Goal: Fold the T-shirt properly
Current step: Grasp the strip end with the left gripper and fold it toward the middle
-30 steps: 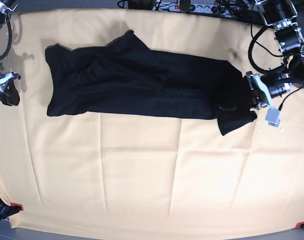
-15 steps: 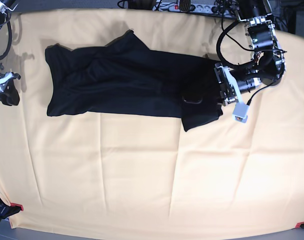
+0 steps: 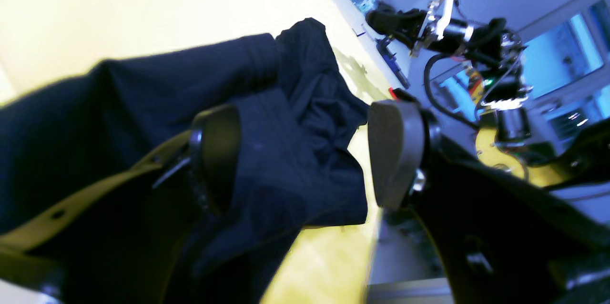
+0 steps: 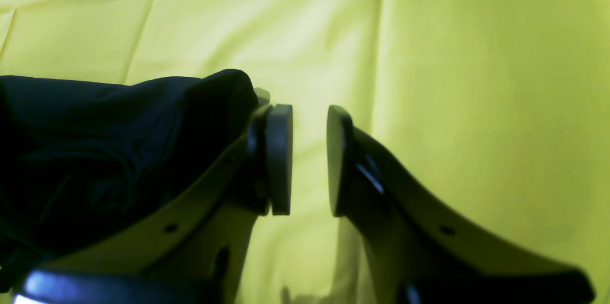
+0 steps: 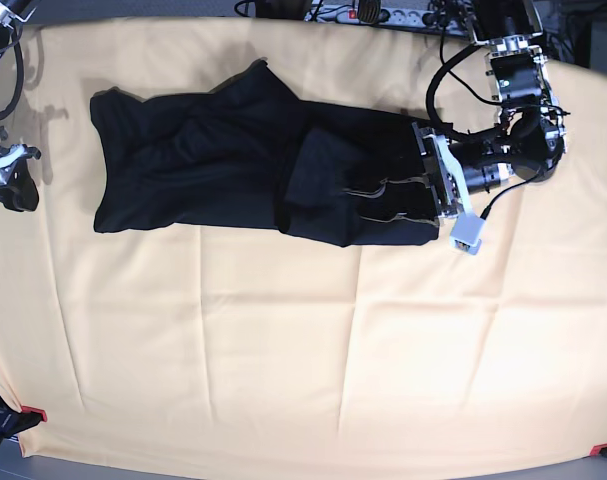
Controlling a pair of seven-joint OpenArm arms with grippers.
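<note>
The black T-shirt (image 5: 203, 165) lies flat across the far half of the tan table cover (image 5: 283, 350). Its right end is folded back leftward as a flap (image 5: 323, 190) on top of the body. My left gripper (image 5: 373, 200) reaches over this flap from the right. In the left wrist view the left gripper (image 3: 305, 151) has its jaws wide apart, with the dark cloth (image 3: 286, 118) lying under them. My right gripper (image 5: 13, 175) rests off the shirt at the table's left edge. In the right wrist view the right gripper (image 4: 310, 158) is open and empty, with shirt cloth (image 4: 119, 142) beside its left finger.
A power strip (image 5: 373, 12) and cables lie along the far edge. Red clamps (image 5: 33, 412) hold the cover at the near corners. The left arm's body and cables (image 5: 513, 110) stand over the far right of the table.
My left arm has swept leftward, carrying the shirt's right end over the body. The flap now lies on the shirt and the jaws are apart. The right arm has not moved.
</note>
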